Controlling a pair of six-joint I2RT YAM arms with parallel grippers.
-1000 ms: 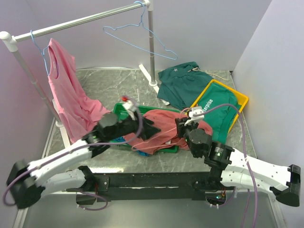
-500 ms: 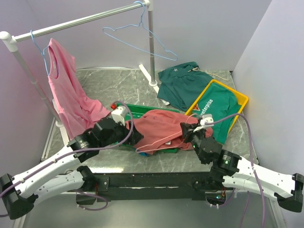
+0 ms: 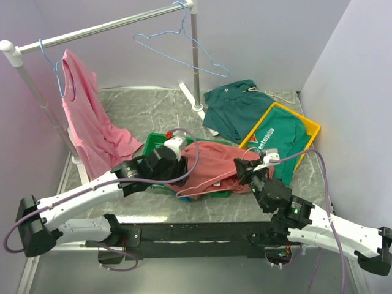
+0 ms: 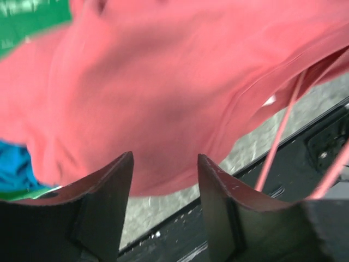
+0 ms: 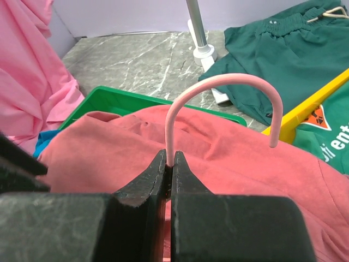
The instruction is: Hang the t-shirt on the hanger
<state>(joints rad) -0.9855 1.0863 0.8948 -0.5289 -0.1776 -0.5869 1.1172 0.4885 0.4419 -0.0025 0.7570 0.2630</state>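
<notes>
The salmon-red t-shirt (image 3: 214, 160) lies bunched over the right end of a green bin, hanging over its front edge. It fills the left wrist view (image 4: 163, 82). The thin coral-pink hanger (image 3: 205, 185) runs under the shirt's near edge, and its hook (image 5: 223, 81) arches above the cloth. My right gripper (image 5: 170, 159) is shut on the hook's stem, at the shirt's right side (image 3: 242, 166). My left gripper (image 4: 163, 159) is open at the shirt's left edge (image 3: 184, 160). The hem hangs just past its fingertips and nothing is between them. Two hanger wires (image 4: 283, 128) show at the right.
The green bin (image 3: 153, 144) also holds a blue garment (image 4: 13, 164). A yellow tray (image 3: 310, 127) with a green shirt stands at the right, and green shorts (image 3: 236, 101) lie behind it. On the rail (image 3: 104, 27) hang a pink shirt (image 3: 86, 122) and a blue wire hanger (image 3: 184, 52).
My left gripper has swung back and left to the shirt's left edge, and its jaws have narrowed. The right gripper has shifted slightly while keeping its hold on the hanger.
</notes>
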